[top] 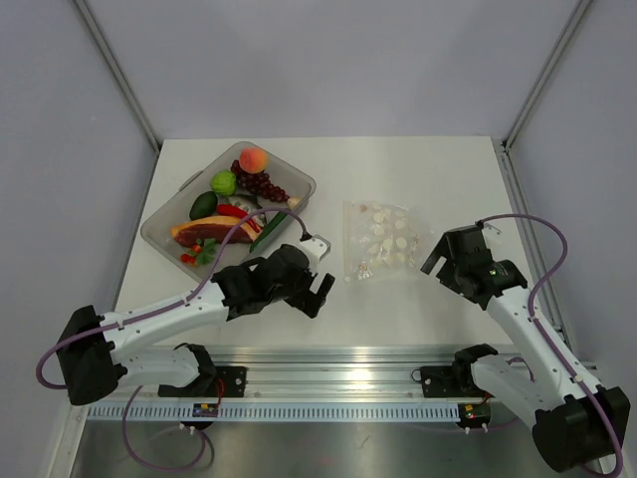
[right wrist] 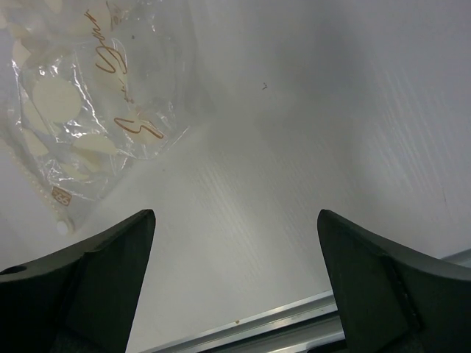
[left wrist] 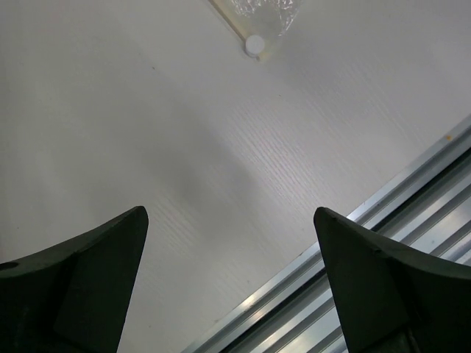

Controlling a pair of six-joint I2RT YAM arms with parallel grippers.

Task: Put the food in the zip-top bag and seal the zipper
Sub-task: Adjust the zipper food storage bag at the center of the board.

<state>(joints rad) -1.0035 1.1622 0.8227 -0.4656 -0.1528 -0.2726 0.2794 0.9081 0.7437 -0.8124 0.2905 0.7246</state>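
Both grippers are spread wide and empty: the left gripper (top: pixel 318 287) hovers near the tray (top: pixel 159 235), the right gripper (top: pixel 444 255) just right of the bag (top: pixel 380 239). The bag lies flat mid-table. The food (top: pixel 235 205) sits in the tray, far left. Likely risks: the floppy bag sliding instead of opening, and round pieces rolling from a pinch.

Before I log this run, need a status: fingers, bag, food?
Left fingers open, right fingers open, both empty. Bag flat mid-table. Food in tray. Nothing blocking bag.
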